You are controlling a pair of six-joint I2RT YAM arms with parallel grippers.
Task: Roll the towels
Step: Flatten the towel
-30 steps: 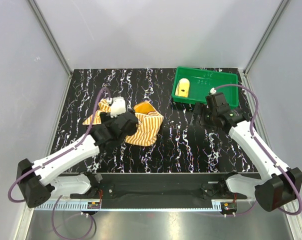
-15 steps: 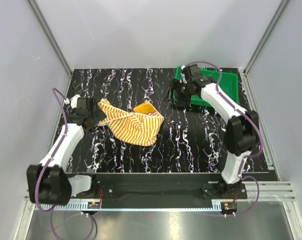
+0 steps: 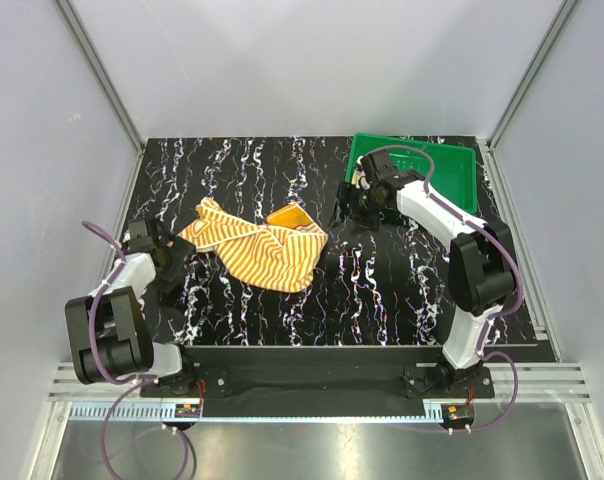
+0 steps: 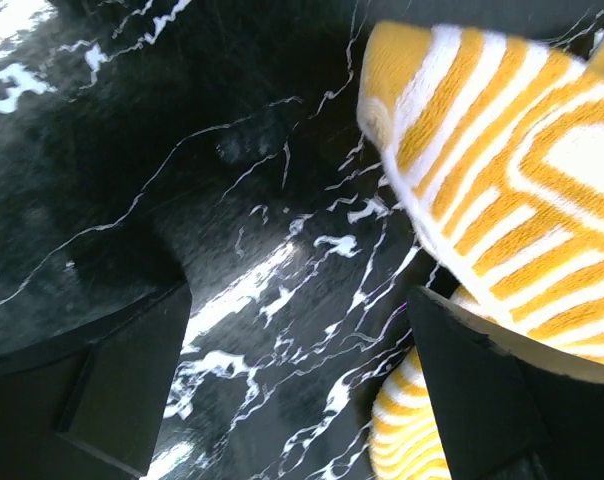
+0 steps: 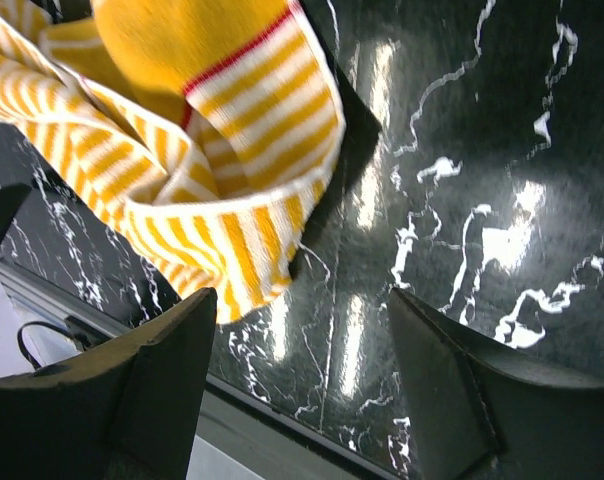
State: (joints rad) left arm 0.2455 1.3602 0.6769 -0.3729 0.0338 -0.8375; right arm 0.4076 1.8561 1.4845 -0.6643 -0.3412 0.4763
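Currently the left arm (image 3: 122,285) is folded tight at the 9 o'clock edge of the tabletop (image 3: 382,280). The left hand (image 3: 177,258) is low and aimed toward 3 o'clock, near the striped towel (image 3: 267,250). The right arm (image 3: 437,210) rises from its base, bends at the elbow and reaches toward 11 o'clock. The right hand (image 3: 354,205) sits at the near-left corner of the green tray (image 3: 462,165), apart from the towel.

The overhead view does not resolve either hand's state; the wrist views do. The left wrist view shows the left hand (image 4: 297,300) spread wide, fingers (image 4: 122,390) with bare tabletop between them and the striped towel (image 4: 492,170) at 2 o'clock, its edge above one finger; contact cannot be told. The right wrist view shows the right hand (image 5: 302,300) spread, fingers (image 5: 132,390) holding nothing, the striped towel (image 5: 232,140) at 11 o'clock.

The striped towel lies crumpled and unrolled, left of the tabletop's centre. Its long axis runs from 10 o'clock to 4 o'clock. A plain yellow cloth (image 3: 290,215) shows at its 1 o'clock fold. In the right wrist view this cloth (image 5: 172,35) carries a thin red line.
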